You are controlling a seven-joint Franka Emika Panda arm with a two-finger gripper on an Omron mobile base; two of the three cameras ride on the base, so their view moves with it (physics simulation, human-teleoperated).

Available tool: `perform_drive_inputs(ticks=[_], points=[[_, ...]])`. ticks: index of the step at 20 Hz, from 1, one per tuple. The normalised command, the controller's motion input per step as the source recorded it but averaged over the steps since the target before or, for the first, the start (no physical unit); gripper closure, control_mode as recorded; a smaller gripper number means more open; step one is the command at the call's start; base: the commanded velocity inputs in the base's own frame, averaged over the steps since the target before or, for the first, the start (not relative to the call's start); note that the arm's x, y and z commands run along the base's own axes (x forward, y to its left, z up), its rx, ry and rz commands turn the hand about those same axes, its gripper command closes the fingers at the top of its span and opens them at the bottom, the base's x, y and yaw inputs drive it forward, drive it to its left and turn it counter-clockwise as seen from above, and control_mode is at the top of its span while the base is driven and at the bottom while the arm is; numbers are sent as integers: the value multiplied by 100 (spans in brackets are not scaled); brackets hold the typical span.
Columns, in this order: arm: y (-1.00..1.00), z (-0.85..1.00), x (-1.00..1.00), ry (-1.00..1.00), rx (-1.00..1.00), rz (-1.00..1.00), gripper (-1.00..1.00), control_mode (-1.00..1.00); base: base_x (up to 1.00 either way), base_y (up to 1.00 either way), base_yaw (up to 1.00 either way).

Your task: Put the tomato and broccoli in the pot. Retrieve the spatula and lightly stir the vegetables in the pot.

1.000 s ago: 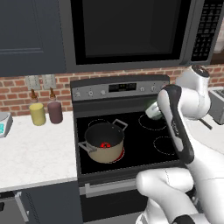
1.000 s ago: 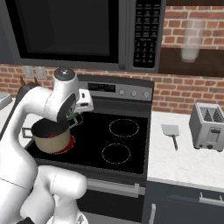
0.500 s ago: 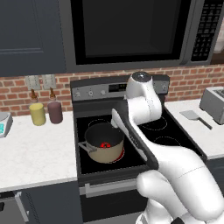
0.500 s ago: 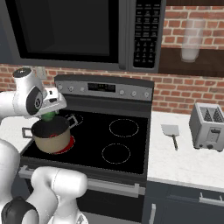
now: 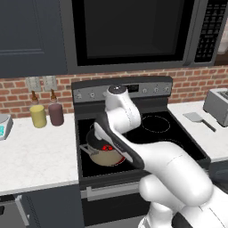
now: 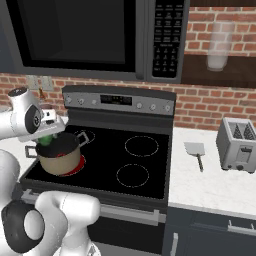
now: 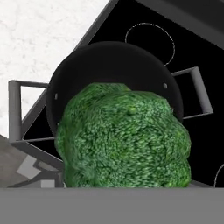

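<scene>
Broccoli (image 7: 124, 138) big in hand view, right over the pot (image 7: 113, 65) mouth, hiding most of its dark inside; also seen as a green bit (image 6: 46, 140) at the pot's 10 o'clock rim in right base view. Gripper (image 6: 48, 134) above that rim, jaws set wide around the broccoli, clamped on it; fingertips themselves hidden behind the floret. Pot (image 6: 59, 154) on the front-left burner of the stove (image 6: 150, 170), tan sides, two grey loop handles at 9 and 2 o'clock in hand view. Tomato (image 5: 107, 148) inside the pot, red spot seen past the arm in left base view. Pot (image 5: 103, 153) partly covered by the arm there. Spatula (image 6: 195, 152) flat on the counter (image 6: 210, 190) at 3 o'clock of the stove, just beside the toaster (image 6: 240, 145), blade toward the wall, handle toward the front edge. Same spatula (image 5: 199, 120) at far right in left base view. Yellow jar (image 5: 38, 116) and dark red jar (image 5: 56, 114) side by side on the left counter, against the brick wall. Microwave (image 6: 90, 35) above the stove.
</scene>
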Motion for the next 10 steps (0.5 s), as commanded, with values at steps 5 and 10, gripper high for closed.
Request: perform_drive_inputs(ticks=[5,10], points=[[2,-35,47,2,0,0,100,-100,0,0,0],[0,-51,48,0,-2,-1,100,-100,0,0,0]])
